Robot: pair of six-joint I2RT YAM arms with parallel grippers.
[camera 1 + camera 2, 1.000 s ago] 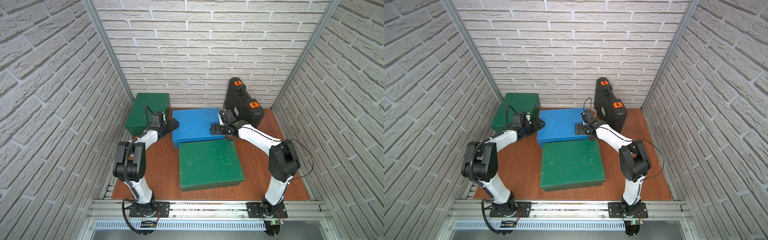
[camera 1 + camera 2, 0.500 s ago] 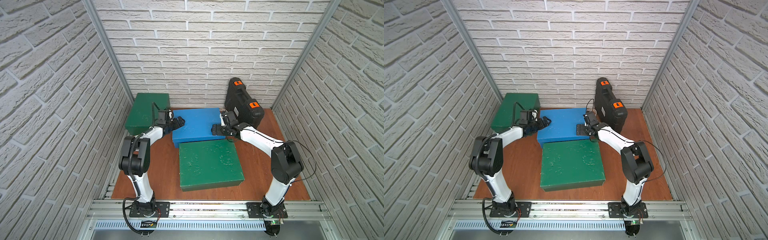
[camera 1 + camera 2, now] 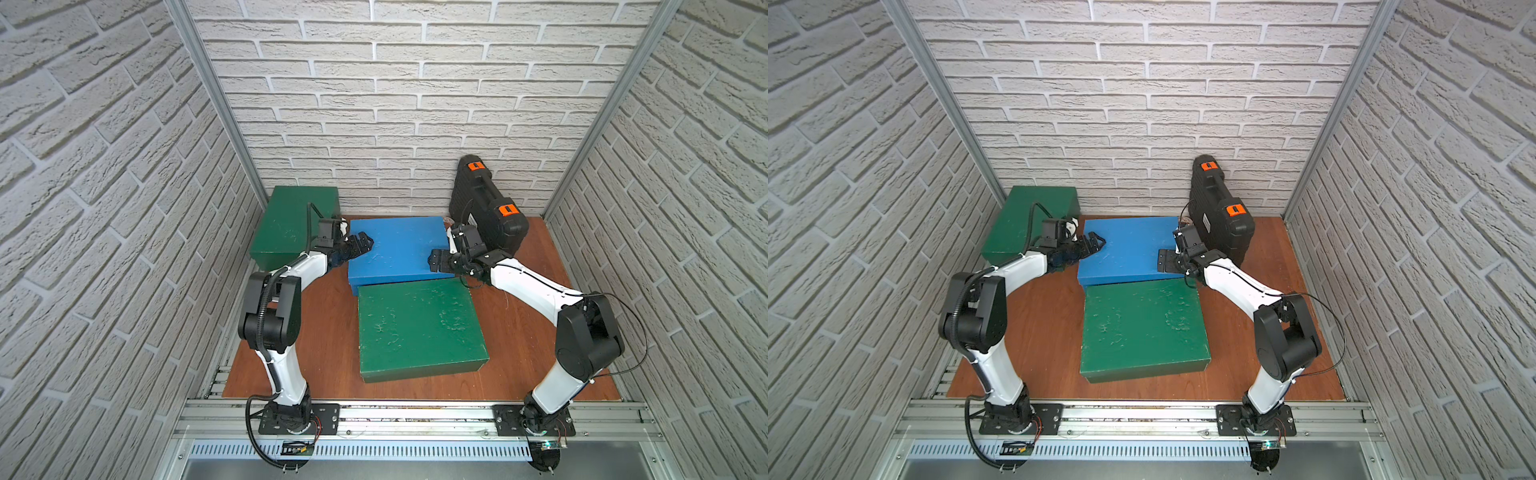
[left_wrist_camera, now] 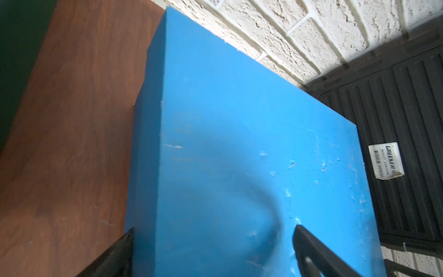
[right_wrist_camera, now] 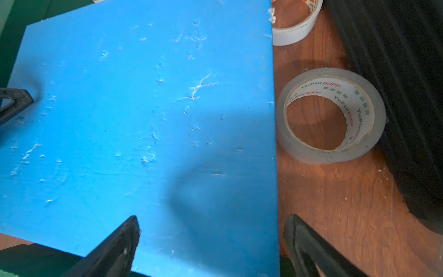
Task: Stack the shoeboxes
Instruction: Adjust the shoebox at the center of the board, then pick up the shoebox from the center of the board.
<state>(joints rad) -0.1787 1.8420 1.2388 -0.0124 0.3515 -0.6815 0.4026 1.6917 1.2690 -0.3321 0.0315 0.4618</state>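
The blue shoebox (image 3: pixel 395 249) lies at the back of the wooden tabletop (image 3: pixel 324 332), just behind the front green shoebox (image 3: pixel 419 324); the other green shoebox (image 3: pixel 291 220) stands at the left. The left gripper (image 3: pixel 357 249) and the right gripper (image 3: pixel 446 264), both wide open, straddle its ends and hold nothing. White brick walls (image 3: pixel 395 104) surround the table, and the tape roll (image 5: pixel 330 115) shows clearly only in the right wrist view.

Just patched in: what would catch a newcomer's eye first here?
The blue box at the middle back, with the open left hand and right hand at its ends. One green box lies right in front of it, a second green box in the back-left corner; a black case stands back right.
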